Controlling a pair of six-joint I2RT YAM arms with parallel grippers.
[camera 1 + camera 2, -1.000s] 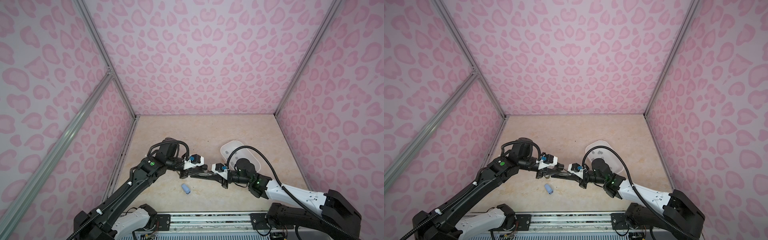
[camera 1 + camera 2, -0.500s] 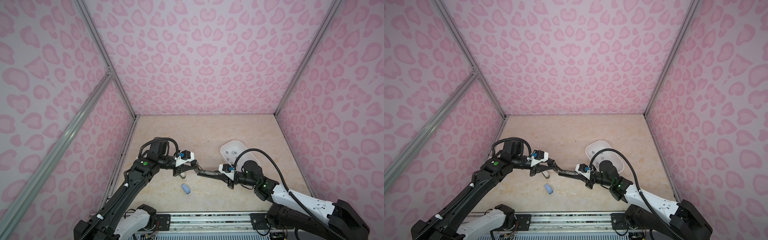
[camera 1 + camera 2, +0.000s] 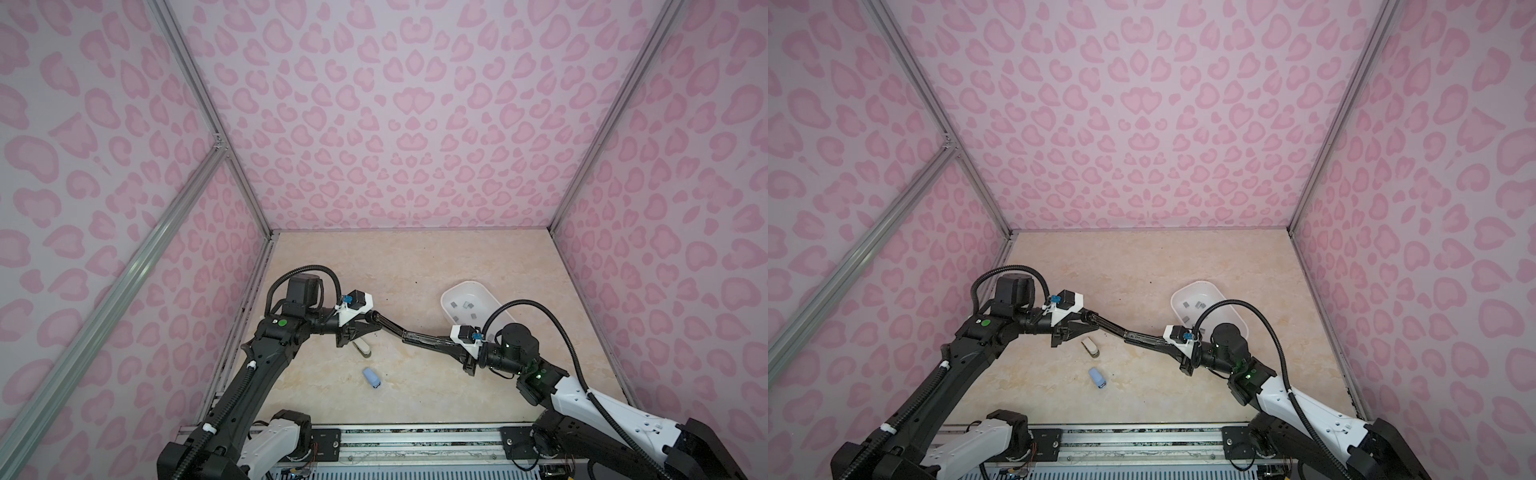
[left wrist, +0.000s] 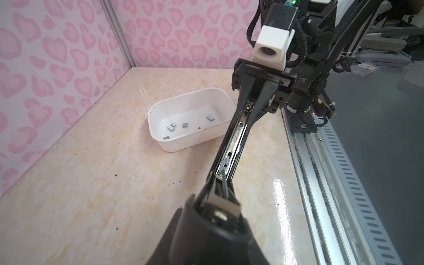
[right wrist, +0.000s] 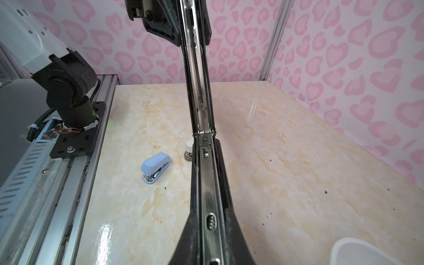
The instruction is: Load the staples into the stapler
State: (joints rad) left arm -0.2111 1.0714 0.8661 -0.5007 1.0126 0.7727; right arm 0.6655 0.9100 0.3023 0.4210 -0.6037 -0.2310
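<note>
A long black stapler [image 3: 405, 332] hangs unfolded above the table, its metal channel [image 5: 202, 110] bare. My left gripper [image 3: 365, 328] is shut on the stapler's black end [image 4: 213, 229]. My right gripper [image 3: 449, 343] is shut on the opposite end [image 5: 211, 229], its fingers [image 4: 246, 91] pressed on both sides of the stapler. In both top views the stapler [image 3: 1125, 332] spans the gap between the left gripper [image 3: 1084, 322] and the right gripper [image 3: 1163, 343]. The staples [image 3: 465, 305], small grey blocks, lie loose in a white tray [image 3: 446, 295] behind the right arm, also shown as staples [image 4: 184, 125] in the left wrist view.
A small blue stapler [image 3: 371, 377] lies near the front of the table. A small beige stapler [image 3: 363, 348] lies under the left gripper. The white tray [image 3: 1177, 293] stands at the right middle. Pink walls close in the back and sides; a metal rail [image 3: 415, 440] runs along the front.
The grippers have drawn apart, the left one back to the left and the right one to the right, and the stapler between them has unfolded to its long, open shape.
</note>
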